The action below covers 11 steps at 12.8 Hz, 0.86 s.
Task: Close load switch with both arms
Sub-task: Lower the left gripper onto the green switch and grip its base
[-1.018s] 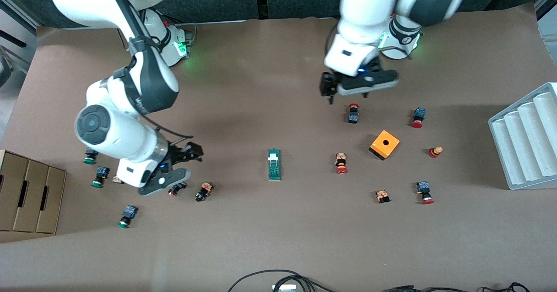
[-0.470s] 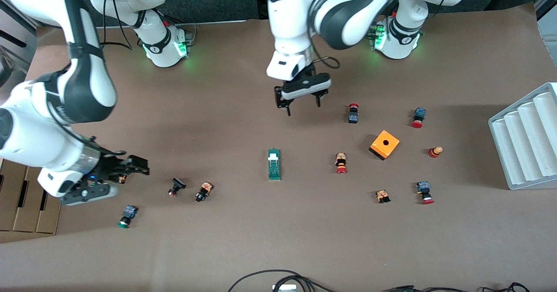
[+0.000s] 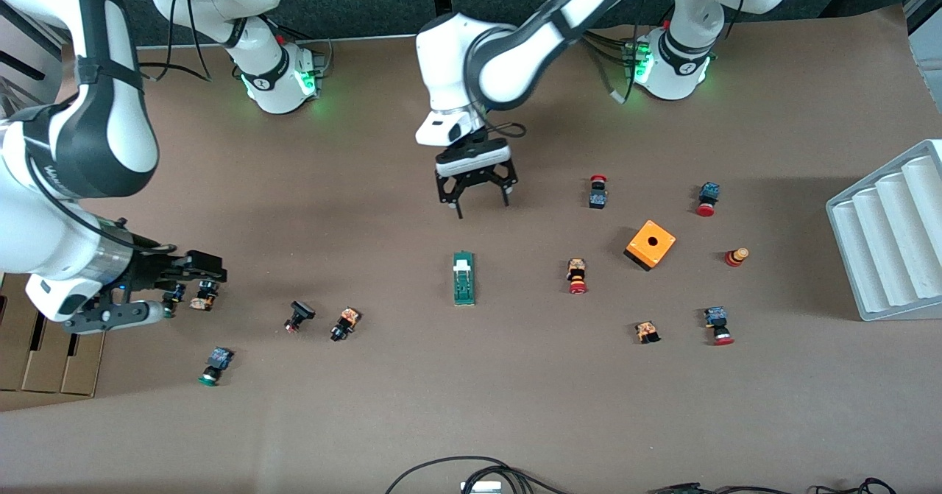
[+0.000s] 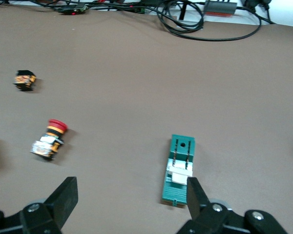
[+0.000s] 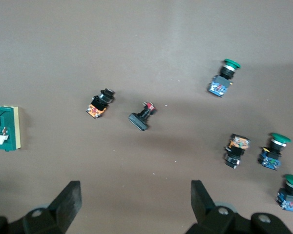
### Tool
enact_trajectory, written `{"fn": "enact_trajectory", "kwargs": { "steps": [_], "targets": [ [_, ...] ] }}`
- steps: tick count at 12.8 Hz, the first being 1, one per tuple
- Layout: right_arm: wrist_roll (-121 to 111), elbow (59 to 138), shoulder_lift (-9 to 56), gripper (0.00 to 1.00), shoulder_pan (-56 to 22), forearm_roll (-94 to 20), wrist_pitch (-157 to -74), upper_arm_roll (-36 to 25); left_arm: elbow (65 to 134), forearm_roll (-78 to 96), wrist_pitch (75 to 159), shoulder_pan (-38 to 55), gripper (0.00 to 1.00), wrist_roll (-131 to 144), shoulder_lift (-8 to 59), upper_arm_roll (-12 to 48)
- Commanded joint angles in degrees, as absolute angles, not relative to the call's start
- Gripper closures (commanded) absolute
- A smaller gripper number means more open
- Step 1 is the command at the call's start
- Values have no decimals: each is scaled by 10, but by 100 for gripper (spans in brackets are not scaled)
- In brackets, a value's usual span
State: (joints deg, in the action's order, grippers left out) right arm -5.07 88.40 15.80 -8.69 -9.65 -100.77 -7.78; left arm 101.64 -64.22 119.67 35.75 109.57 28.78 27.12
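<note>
The load switch (image 3: 464,278), a narrow dark-green block with a white handle piece, lies flat mid-table. It also shows in the left wrist view (image 4: 179,168) and at the edge of the right wrist view (image 5: 5,129). My left gripper (image 3: 475,201) hangs open and empty over bare table, beside the switch's end that points to the robots' bases. In the left wrist view the left gripper (image 4: 130,187) has one finger (image 4: 195,192) overlapping the switch's white end. My right gripper (image 3: 208,277) is open and empty over small push buttons near the right arm's end; the right wrist view shows it (image 5: 135,190) over bare table.
Push buttons (image 3: 344,323) lie scattered toward both ends of the table. An orange cube box (image 3: 650,244) and a grey ribbed tray (image 3: 890,236) sit toward the left arm's end. A cardboard box (image 3: 44,347) stands at the right arm's end. Cables (image 3: 471,472) lie at the nearest edge.
My left gripper has swung from near the red-capped button toward mid-table and now hangs by the load switch. My right gripper has drawn away from the switch toward the right arm's end.
</note>
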Motion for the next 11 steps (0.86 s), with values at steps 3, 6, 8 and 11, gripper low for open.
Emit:
{"fn": "enact_trajectory", "kwargs": {
  "steps": [3,6,8,11],
  "targets": [
    [-55,885,148,0,-84,-110,-991,-79,1002,-803,1199,375,2,1214,372,266],
    [-55,885,148,0,-84,-107,-991,-79,1002,-872,1194,390,2,1294,402,265],
    [-55,886,146,0,-85,-107,-986,-79,996,-917,1182,400,3,1345,424,263],
    [-55,886,148,0,-84,-107,-985,-79,969,-952,1144,413,3,1353,463,263]
  ]
}}
